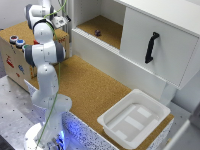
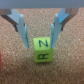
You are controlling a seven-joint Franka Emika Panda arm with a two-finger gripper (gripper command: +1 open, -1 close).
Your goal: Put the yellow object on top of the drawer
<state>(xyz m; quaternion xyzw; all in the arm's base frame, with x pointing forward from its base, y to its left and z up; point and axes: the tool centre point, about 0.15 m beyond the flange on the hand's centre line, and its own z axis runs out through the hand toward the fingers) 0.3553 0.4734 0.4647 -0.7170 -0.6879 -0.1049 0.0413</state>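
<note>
Yellow object (image 2: pixel 42 50) sits on cork between my gripper (image 2: pixel 41 39) fingers, spread apart and not touching it, seemingly atop the drawer (image 1: pixel 20 60).

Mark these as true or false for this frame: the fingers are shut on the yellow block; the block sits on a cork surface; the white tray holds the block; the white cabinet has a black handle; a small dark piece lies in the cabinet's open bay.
1. The fingers are shut on the yellow block. False: they stand open on either side of it, apart from it.
2. The block sits on a cork surface. True.
3. The white tray holds the block. False: nothing shows inside the tray.
4. The white cabinet has a black handle. True.
5. A small dark piece lies in the cabinet's open bay. True.
</note>
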